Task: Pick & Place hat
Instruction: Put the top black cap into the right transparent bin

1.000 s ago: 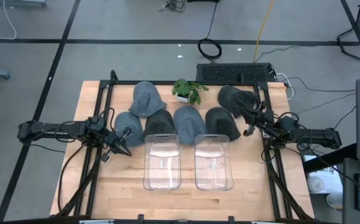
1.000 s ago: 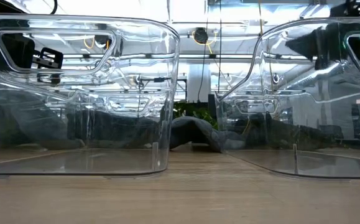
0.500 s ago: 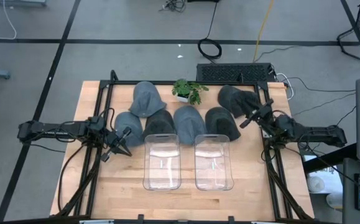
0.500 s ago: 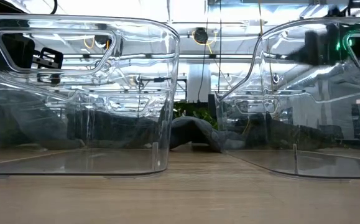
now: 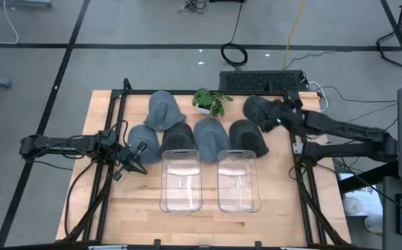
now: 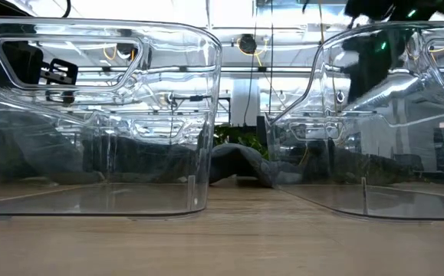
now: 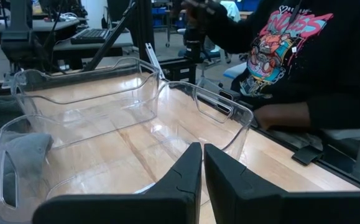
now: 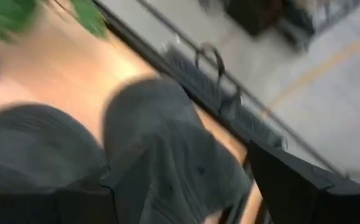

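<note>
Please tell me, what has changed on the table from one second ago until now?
The right claw moved from beside the hats toward the table's back edge, over the dark hat in the far right corner, and opened. It holds nothing. The left claw stayed shut by the left bin; the hats did not move.

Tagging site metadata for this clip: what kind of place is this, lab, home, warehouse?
Most likely a robotics lab or workshop. A wooden workbench stands on a bare grey floor with loose cables, and the left wrist view shows desks with a keyboard and a person sitting alongside.
</note>
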`<state>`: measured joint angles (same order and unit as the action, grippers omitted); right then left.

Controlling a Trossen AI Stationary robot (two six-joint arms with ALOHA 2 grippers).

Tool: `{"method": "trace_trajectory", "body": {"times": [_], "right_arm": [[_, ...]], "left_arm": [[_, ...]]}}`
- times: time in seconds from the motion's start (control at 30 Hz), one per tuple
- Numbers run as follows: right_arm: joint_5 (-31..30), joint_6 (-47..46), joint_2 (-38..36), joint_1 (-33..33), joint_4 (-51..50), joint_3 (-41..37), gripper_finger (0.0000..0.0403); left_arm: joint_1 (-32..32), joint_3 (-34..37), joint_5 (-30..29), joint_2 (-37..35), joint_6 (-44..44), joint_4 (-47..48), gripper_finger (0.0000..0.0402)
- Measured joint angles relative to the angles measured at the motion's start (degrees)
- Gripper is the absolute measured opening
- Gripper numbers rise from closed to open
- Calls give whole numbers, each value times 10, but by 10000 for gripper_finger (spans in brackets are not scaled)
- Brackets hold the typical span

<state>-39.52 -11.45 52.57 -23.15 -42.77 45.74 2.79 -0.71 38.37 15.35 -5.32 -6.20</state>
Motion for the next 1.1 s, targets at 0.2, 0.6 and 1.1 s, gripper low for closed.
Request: {"method": "trace_trajectory", "body": {"times": [0.2, 0.6, 1.1], "right_arm": [[88, 6, 66, -125, 26, -29, 258], [233, 66, 118, -229, 75, -62, 252], [233, 47, 197, -256, 120, -86, 251]], "left_arm": [[0, 0, 0, 0, 0, 0, 26], [0, 0, 0, 0, 0, 0, 26], [0, 0, 0, 0, 0, 0, 26]]}}
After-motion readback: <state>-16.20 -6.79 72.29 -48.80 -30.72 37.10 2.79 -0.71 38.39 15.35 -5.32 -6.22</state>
